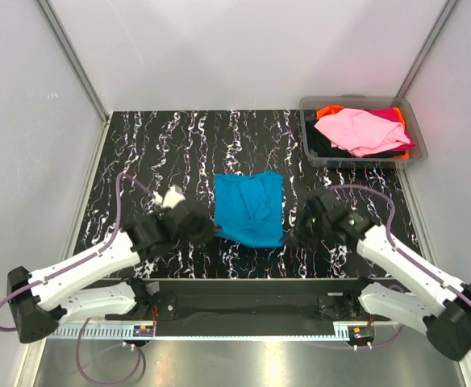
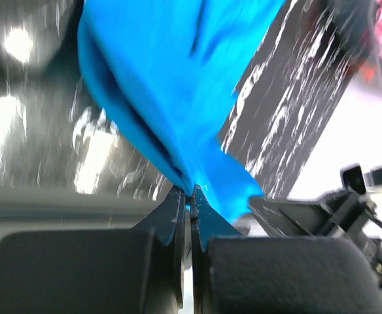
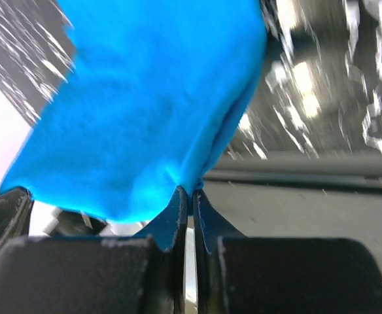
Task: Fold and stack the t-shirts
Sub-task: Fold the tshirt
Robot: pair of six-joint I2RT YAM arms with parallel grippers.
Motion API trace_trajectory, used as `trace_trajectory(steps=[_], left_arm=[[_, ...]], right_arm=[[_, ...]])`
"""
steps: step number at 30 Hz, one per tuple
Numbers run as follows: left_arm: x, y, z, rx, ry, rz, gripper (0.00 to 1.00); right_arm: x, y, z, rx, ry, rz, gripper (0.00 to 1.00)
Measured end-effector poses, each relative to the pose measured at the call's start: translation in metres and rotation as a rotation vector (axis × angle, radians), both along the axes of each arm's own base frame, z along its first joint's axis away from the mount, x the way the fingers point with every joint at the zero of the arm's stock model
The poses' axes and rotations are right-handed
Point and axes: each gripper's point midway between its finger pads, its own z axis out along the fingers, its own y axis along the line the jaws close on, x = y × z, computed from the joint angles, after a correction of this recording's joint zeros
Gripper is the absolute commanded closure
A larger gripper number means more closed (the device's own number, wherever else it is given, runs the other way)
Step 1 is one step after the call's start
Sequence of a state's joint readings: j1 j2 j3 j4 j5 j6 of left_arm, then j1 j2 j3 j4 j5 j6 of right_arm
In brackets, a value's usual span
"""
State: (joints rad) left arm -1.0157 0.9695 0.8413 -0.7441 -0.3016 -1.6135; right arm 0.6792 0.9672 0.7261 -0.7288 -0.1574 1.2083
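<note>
Pinched in my left end effector (image 2: 191, 195): near left corner of the turquoise t-shirt (image 1: 250, 208). My right end effector (image 3: 191, 194) pinches the near right corner. Shirt lies on the counter (image 1: 155, 145), between my arms. Judgement: lift both corners level, carry them toward the far hem together, avoid dragging wrinkles. Other t-shirts (image 1: 360, 129) sit in the bin (image 1: 309, 153).

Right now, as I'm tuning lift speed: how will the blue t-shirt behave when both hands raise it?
Probably floppy: the blue t-shirt drapes in soft folds from where the left hand pinches it. Likely light: the right hand too holds it by just a thin edge. Expect sagging between the two grips rather than a flat sheet.
</note>
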Motion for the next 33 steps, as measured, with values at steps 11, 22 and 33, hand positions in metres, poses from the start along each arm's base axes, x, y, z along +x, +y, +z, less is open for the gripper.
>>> trace_trajectory(steps=[11, 22, 33], left_arm=[[0.113, 0.015, 0.019, 0.151, -0.054, -0.019, 1.0], [0.191, 0.014, 0.001, 0.138, 0.015, -0.095, 1.0], [0.244, 0.008, -0.022, 0.107, 0.047, -0.138, 1.0]], right_arm=[[0.118, -0.001, 0.042, -0.015, -0.078, 0.008, 1.0], [0.18, -0.01, 0.032, 0.011, -0.042, 0.048, 1.0], [0.233, -0.017, 0.002, 0.047, 0.003, 0.085, 1.0]])
